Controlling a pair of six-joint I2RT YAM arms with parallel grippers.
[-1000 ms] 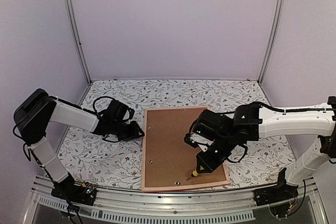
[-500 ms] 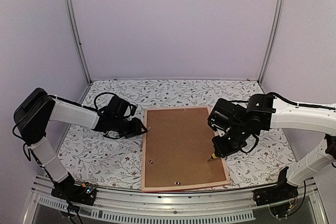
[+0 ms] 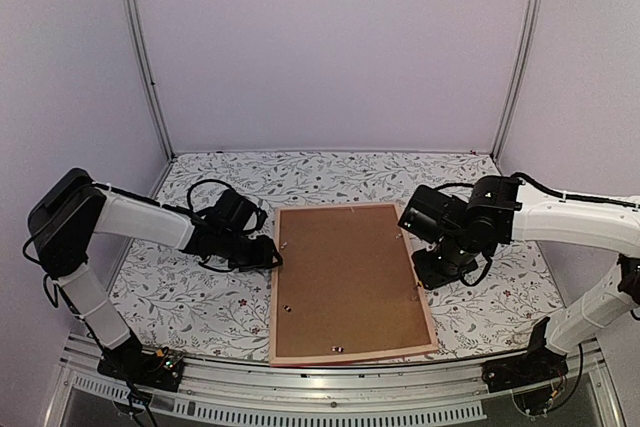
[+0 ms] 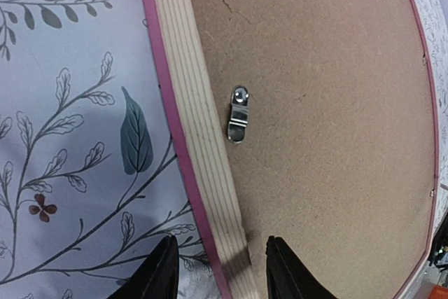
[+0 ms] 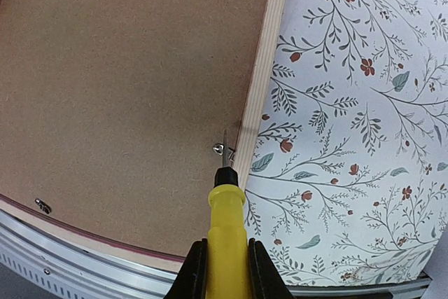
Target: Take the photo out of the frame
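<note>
left pincer [image 4: 222, 274] released, astride frame [image 4: 203, 138] rail | right pincer [image 5: 225, 264] clenched on yellow screwdriver [image 5: 225, 215], tip at metal clip [image 5: 219, 148] | frame back-up on tabletop [image 4: 70, 103]

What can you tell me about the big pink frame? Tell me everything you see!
The frame lies flat, face down, on the flowery table. Its edge is thin bright pink; its back is pale striped wood. A brown board fills it, held by small metal clips. The left gripper, open, straddles its left rail. The right gripper holds a yellow screwdriver, tip at a clip on its right rail.
</note>
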